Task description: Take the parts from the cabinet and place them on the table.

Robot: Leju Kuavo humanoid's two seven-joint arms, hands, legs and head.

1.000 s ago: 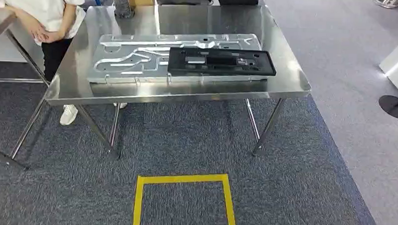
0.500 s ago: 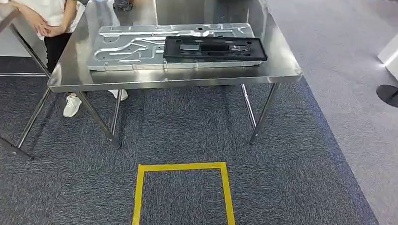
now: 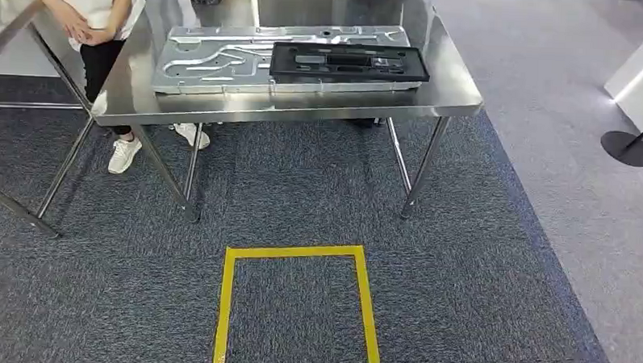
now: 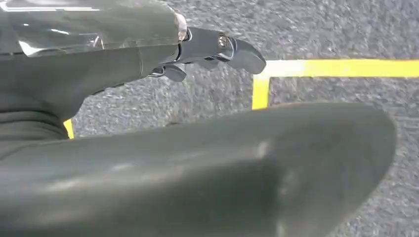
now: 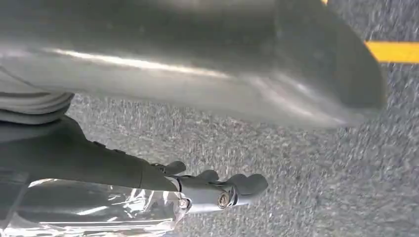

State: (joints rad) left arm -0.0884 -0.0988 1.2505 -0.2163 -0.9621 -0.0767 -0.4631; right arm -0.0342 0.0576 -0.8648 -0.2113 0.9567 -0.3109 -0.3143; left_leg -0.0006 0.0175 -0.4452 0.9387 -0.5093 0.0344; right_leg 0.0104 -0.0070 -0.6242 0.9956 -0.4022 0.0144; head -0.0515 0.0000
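Note:
A large silver metal plate [image 3: 213,61] with raised channels lies flat on the steel table [image 3: 305,108]. A black rectangular part [image 3: 348,61] rests on the plate's right half. My left hand [image 4: 163,148] hangs over the carpet near a yellow tape line, fingers stretched out and apart from the thumb, holding nothing. My right hand [image 5: 99,158] hangs the same way over the carpet, fingers extended and nothing in it.
A person [image 3: 90,12] in a white top stands at the table's far left corner. A yellow tape square [image 3: 225,307] marks the carpet in front of the table. A second table frame [image 3: 28,163] stands left; a black post base [image 3: 626,148] and a white unit [image 3: 641,76] stand right.
The whole picture has shifted: table and yellow square sit higher and the table looks a little farther, so the camera moved. The parts on the table have not moved.

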